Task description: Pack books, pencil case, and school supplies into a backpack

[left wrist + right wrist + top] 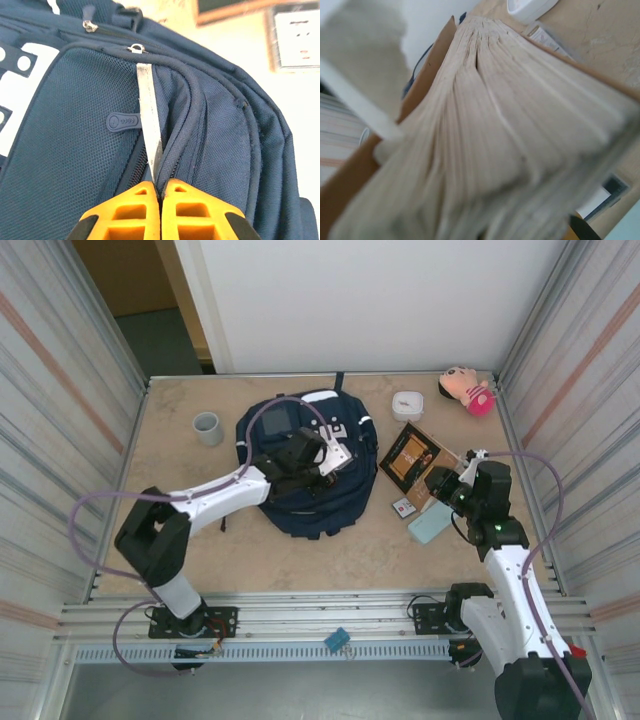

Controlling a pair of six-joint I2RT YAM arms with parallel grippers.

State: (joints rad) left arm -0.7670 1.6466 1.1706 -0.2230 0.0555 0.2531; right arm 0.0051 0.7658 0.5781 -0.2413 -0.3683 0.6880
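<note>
Top external: one backpack [322,512]; one book [410,454]

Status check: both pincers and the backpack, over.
Left pincer shut on backpack's white zip pull. Right pincer at book's corner, grip unclear. Pencil case, packet on table beside it.

From above, the left gripper [330,455] covers the middle of the backpack [340,505], and the right arm [500,540] hides one end of the pencil case [428,527]. At the left wrist, a pale strip [147,115] vanishes between orange fingertips [150,202] cut off at the bottom edge. The book [510,125] is a close blur at the right wrist; whether the right gripper [447,483] grips it, I can't tell.
</note>
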